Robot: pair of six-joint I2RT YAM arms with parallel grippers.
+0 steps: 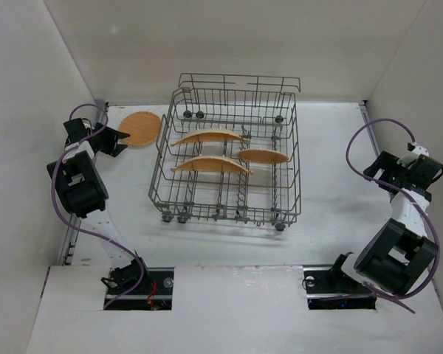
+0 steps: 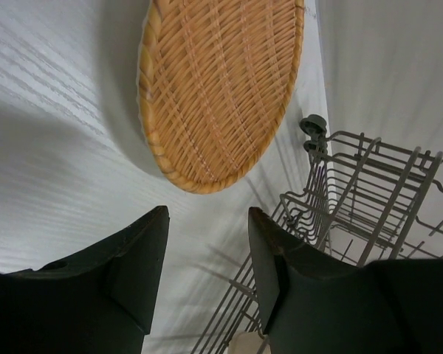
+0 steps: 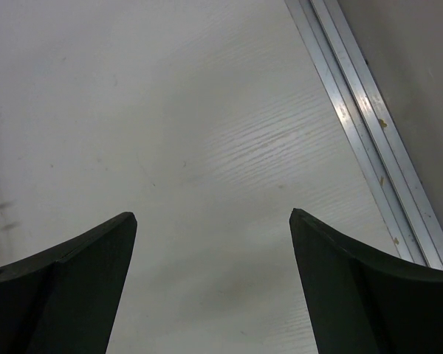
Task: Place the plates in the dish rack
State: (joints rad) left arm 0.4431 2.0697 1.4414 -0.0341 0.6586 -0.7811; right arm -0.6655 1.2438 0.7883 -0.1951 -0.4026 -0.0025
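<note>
The grey wire dish rack [image 1: 229, 215] stands mid-table with three orange-tan woven plates on edge among its tines: one at the back left [image 1: 207, 136], one at the front left [image 1: 210, 164], one at the right [image 1: 263, 155]. A fourth plate [image 1: 140, 127] lies flat on the table left of the rack, and fills the top of the left wrist view [image 2: 218, 88]. My left gripper [image 1: 120, 140] is open and empty just left of that plate, which lies a short way ahead of the fingertips [image 2: 208, 214]. My right gripper [image 3: 213, 217] is open and empty over bare table at the far right [image 1: 376, 172].
White enclosure walls close in the table on the left, back and right. An aluminium rail [image 3: 369, 125] runs along the table's right edge. The rack's corner with a small wheel [image 2: 314, 127] shows to the right of the left fingers.
</note>
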